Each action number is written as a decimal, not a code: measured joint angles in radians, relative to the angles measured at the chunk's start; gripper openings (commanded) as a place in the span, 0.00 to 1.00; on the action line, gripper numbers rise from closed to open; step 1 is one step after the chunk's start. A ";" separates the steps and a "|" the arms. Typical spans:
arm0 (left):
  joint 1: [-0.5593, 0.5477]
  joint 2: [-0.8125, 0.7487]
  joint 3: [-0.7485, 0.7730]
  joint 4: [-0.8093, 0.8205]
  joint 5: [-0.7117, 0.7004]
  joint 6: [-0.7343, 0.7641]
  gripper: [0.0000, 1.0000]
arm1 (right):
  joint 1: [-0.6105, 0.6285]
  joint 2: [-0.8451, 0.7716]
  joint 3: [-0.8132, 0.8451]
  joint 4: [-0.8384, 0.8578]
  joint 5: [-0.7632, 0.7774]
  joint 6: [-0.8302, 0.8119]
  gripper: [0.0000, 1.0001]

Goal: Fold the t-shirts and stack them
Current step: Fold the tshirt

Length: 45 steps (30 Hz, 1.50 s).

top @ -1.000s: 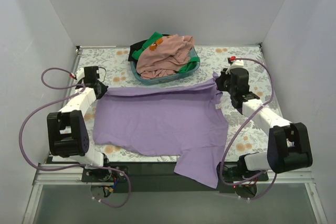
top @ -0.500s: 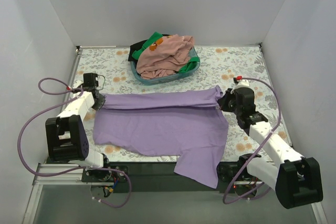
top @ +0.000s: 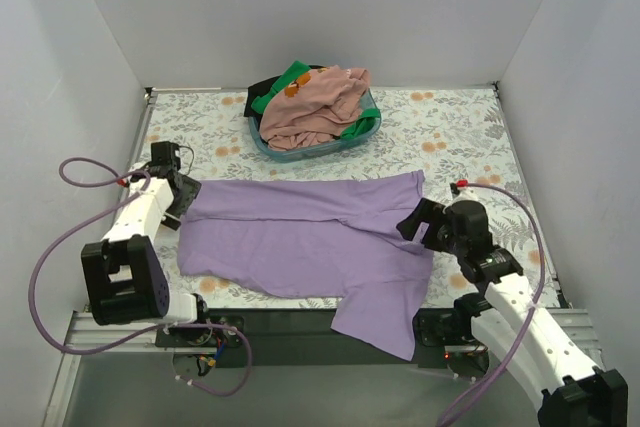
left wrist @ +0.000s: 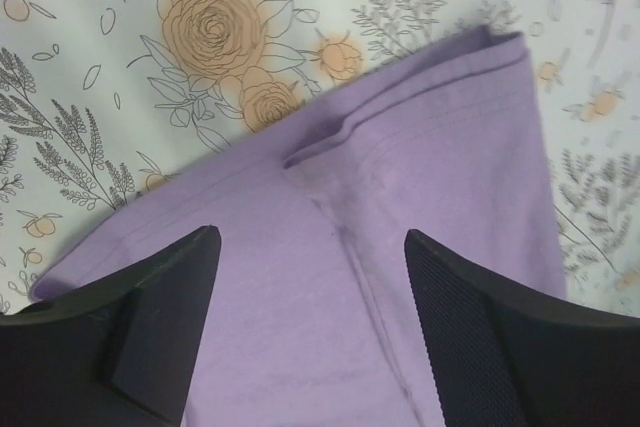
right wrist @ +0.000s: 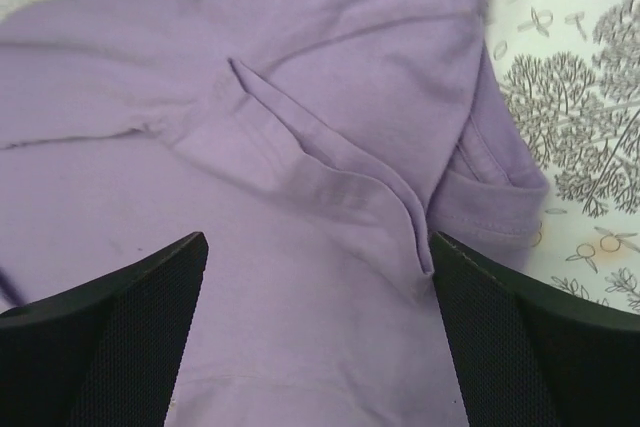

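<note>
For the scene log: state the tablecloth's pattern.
The tablecloth is white with grey leaves and orange roses; left wrist view shows it best.

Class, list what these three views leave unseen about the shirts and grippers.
- Top view: pink tee covers most of green tee and black tee in the basket.
- Top view: lavender tee's fold hides the layer beneath.
- Wrist views: left gripper and right gripper cut by the bottom edge.
</note>
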<state>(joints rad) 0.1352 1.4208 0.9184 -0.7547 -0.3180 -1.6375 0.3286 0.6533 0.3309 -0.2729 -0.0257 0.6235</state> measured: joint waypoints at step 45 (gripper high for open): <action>-0.001 0.200 0.010 0.275 0.235 0.130 0.89 | 0.370 0.480 0.317 0.051 -0.193 -0.283 0.98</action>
<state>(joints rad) 0.1341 1.6207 0.9287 -0.4801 -0.0830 -1.5070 0.6987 1.1328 0.6479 -0.2214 -0.2192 0.3405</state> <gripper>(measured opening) 0.886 0.984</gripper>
